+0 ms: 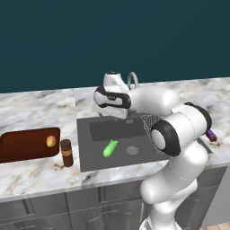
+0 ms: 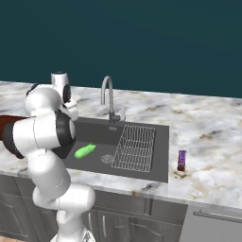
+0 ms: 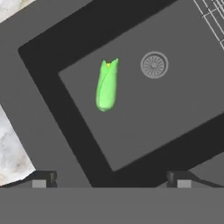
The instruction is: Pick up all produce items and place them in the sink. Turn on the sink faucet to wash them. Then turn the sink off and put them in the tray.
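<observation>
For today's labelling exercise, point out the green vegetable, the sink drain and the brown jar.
green vegetable (image 3: 106,85), hand view, middle of its body
drain (image 3: 154,65), hand view, centre of the round grate
brown jar (image 1: 67,154), left base view, its side

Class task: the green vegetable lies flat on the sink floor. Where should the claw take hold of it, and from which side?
Grip the green vegetable across its narrow middle, coming straight down from above: it lies flat in the sink, with bare floor along both long sides.

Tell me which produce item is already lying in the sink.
The green vegetable: it lies on the sink floor beside the drain, while the orange fruit sits on the tray.
</observation>
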